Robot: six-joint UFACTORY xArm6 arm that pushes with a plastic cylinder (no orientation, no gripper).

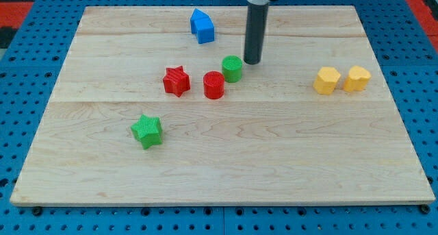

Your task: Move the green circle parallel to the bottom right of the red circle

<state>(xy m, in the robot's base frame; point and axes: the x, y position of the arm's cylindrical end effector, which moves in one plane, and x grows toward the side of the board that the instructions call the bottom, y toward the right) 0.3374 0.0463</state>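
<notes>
The green circle [232,68] stands near the middle of the wooden board, touching or nearly touching the upper right of the red circle [214,85]. My tip [252,61] rests on the board just to the upper right of the green circle, very close to it. The dark rod rises from the tip to the view's top edge.
A red star [176,81] lies left of the red circle. A green star [147,131] is at the lower left. A blue block [202,25] sits near the top. Two yellow blocks [327,80] [356,78] stand side by side at the right. The wooden board [226,166] sits on a blue pegboard.
</notes>
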